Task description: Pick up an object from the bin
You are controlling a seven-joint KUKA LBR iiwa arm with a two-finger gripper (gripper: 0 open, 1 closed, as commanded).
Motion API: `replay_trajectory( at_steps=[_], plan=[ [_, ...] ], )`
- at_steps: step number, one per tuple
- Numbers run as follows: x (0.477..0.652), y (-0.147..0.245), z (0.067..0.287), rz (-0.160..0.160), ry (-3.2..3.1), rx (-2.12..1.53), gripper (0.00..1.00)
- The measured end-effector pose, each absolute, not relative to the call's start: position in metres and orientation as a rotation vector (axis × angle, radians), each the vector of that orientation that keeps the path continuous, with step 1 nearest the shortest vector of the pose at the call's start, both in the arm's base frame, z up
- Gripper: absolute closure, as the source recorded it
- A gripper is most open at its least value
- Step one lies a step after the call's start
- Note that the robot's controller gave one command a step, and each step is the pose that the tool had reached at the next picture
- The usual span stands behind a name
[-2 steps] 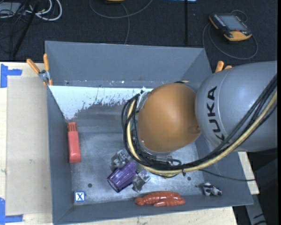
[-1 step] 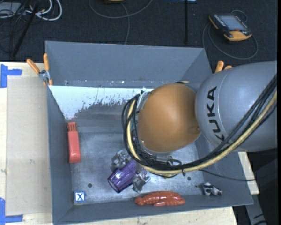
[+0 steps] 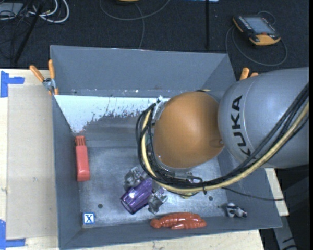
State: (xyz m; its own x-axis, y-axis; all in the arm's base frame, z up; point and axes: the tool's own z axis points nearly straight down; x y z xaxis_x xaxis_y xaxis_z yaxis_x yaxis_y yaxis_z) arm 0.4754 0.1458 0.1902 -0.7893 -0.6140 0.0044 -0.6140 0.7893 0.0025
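Observation:
My gripper (image 3: 145, 189) is low in the front middle of the bin, under the orange dome. A purple, roughly cylindrical thing (image 3: 136, 198) lies on the floor there, tilted toward the front left. One metal finger (image 3: 132, 179) stands at its far-left side and the other finger (image 3: 157, 199) at its near-right side. The jaws straddle it with the gripper open, and the purple thing rests on the bin floor.
A red brush-like tool (image 3: 82, 160) lies lengthwise along the left wall. A red-orange lobster-shaped toy (image 3: 177, 222) lies by the front wall, just in front of the gripper. A small grey metal piece (image 3: 234, 210) sits in the front right corner.

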Motion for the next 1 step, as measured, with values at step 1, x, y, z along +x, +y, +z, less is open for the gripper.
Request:
replay_trajectory(
  at_steps=[1],
  plan=[
    [0.4939, 0.1640, 0.2158, 0.001, -2.927, 1.164, 1.00]
  ],
)
